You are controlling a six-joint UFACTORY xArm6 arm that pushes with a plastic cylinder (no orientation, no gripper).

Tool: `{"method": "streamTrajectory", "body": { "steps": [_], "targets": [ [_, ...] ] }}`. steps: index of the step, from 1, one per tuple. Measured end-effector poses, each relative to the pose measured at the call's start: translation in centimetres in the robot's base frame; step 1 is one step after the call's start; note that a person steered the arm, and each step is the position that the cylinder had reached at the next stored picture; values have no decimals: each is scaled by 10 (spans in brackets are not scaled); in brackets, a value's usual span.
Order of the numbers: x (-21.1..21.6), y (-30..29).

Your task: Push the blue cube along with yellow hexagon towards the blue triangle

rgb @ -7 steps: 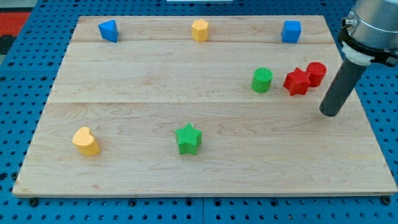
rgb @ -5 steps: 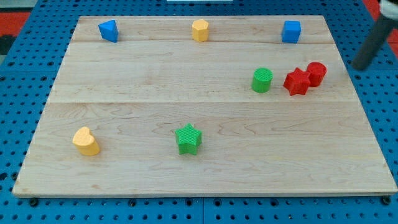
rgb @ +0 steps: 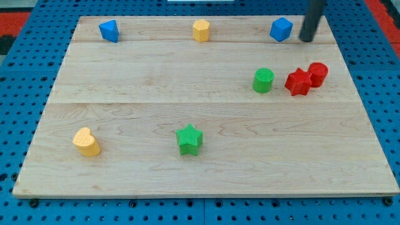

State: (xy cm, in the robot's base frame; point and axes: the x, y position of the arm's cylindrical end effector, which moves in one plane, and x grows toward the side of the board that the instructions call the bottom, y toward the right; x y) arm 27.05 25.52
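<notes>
The opening push is in hand: my tip (rgb: 305, 40) is set just right of the blue cube (rgb: 281, 29). No jaws are carried, only a rod. Left of the cube, the yellow hexagon (rgb: 200, 30) and blue triangle (rgb: 109, 30) are lined up; a leftward shove is called for.

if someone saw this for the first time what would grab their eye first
Probably my tip, a dark rod coming down at the view's top right, just right of the blue cube. That cube shares the top row with a yellow hexagon in the middle and a blue triangle at the left. Next, the red star and red cylinder touching at the right, beside a green cylinder.
</notes>
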Motion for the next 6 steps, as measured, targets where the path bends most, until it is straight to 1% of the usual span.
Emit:
{"method": "streamTrajectory", "body": {
  "steps": [1, 2, 3, 4, 5, 6],
  "targets": [
    [-17, -4],
    [-27, -22],
    [-27, -86],
    [-27, -133],
    [-38, -110],
    [-34, -201]
  ]
}}
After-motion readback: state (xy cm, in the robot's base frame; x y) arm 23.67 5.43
